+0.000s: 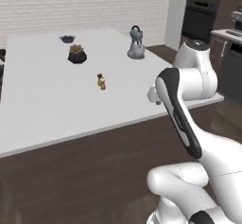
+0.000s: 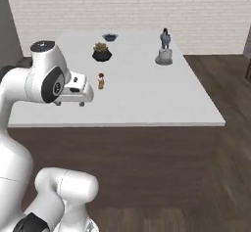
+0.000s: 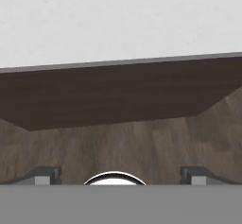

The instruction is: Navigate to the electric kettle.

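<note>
The gripper (image 3: 120,175), fingers spread wide and holding nothing, is held low before the near edge of the white island (image 1: 56,109), on which a squat grey kettle (image 1: 135,46) is set far back, while the electric kettle's place cannot be told, perhaps on the blurred far counter (image 1: 227,33) to the island's right.

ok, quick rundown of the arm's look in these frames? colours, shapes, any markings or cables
The arm is glossy white with rounded, bulbous links. A dark band runs along one link and dark rings mark the joints. The top joint has a flat grey cap. No cables are visible. The gripper shows two small grey fingertips, set wide apart in the hand view.
</note>
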